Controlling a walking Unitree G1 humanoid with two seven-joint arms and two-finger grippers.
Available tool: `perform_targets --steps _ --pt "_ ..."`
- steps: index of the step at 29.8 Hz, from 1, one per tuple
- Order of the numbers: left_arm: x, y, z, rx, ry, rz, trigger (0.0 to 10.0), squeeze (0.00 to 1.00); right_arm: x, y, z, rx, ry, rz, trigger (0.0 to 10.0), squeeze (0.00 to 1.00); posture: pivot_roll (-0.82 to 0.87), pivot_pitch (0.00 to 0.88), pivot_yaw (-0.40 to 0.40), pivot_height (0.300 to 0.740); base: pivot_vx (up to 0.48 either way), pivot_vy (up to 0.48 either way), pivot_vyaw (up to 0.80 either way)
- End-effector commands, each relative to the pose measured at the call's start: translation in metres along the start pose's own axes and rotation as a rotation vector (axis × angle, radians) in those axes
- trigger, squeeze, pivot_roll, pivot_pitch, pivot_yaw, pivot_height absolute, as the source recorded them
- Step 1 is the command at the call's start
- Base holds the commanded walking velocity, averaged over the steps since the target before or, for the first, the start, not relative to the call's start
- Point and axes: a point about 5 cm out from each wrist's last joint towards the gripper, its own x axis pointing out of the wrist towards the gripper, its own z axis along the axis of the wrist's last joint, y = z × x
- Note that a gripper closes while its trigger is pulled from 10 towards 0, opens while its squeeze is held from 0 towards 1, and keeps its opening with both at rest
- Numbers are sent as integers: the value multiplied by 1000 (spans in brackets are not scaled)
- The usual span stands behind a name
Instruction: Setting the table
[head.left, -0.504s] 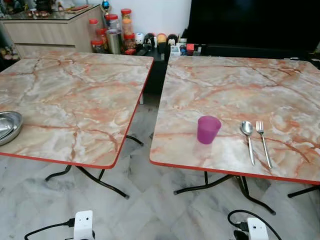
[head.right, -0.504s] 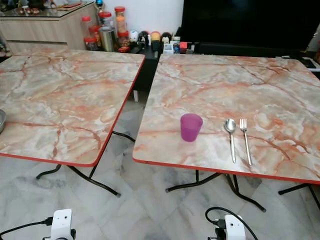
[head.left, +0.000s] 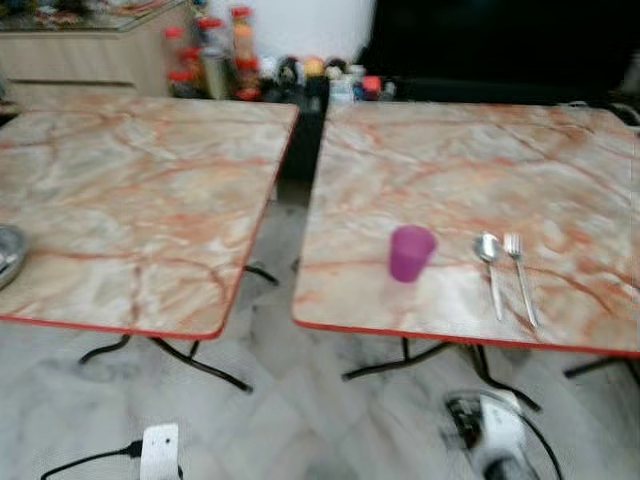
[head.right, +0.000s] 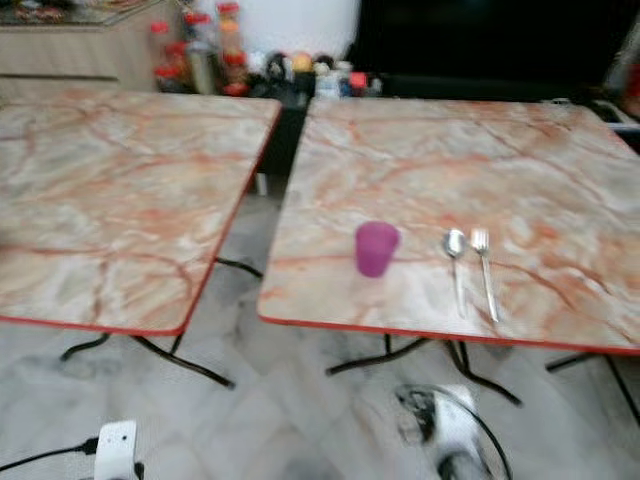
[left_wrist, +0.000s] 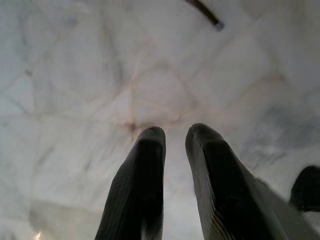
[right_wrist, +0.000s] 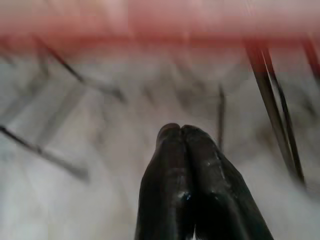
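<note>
A purple cup (head.left: 411, 253) stands upright near the front edge of the right marble-patterned table (head.left: 450, 160). To its right a spoon (head.left: 490, 268) and a fork (head.left: 520, 275) lie side by side. My right gripper (right_wrist: 180, 129) hangs low over the floor in front of this table, shut with its fingers pressed together and empty; its wrist (head.left: 495, 430) looks blurred. My left gripper (left_wrist: 175, 135) points at the marble floor, its fingers a little apart with nothing between them; its white wrist (head.left: 160, 452) is at the lower left.
The left table (head.left: 140, 190) carries a metal bowl (head.left: 5, 255) at its left edge. A gap of floor (head.left: 290, 230) separates the two tables. Jars and small items (head.left: 235, 50) crowd the back by a sideboard (head.left: 90, 55). Black table legs (head.left: 420, 360) cross the floor.
The whole picture has shifted slightly and blurred, so the camera is moving. My right wrist has risen and swung a little left; the cup, spoon and fork stay put.
</note>
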Motion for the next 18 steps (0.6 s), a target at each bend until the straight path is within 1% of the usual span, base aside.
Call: perform_targets --steps 1,4,7,10,11,15,18 --pt "-1 7 -6 -8 20 21 10000 0 -8 -2 -5 11 19 -3 10000 0 -50 28 -22 740 0 0 0" --pt "-1 5 -6 -9 21 18 10000 0 -9 -2 -16 25 50 -23 10000 0 -55 28 -24 740 0 0 0" --pt "-1 2 -6 -12 21 12 10000 0 -9 -2 -19 35 77 -37 10000 0 -47 25 -28 740 0 0 0" --pt "-1 1 -5 -13 19 8 10000 0 -13 1 -13 42 73 -42 10000 0 -42 25 -32 740 0 0 0" --pt "-1 1 -6 -12 18 9 10000 0 -20 0 -9 47 52 -65 10000 0 -47 26 -31 740 0 0 0" --pt "-1 2 -6 -10 20 10 10000 0 -30 -7 -1 37 11 -103 10000 0 -48 29 -27 740 0 0 0" --pt "-1 3 -7 -8 20 11 10000 0 -35 -12 17 29 -58 -128 10000 0 -49 30 -24 740 0 0 0"
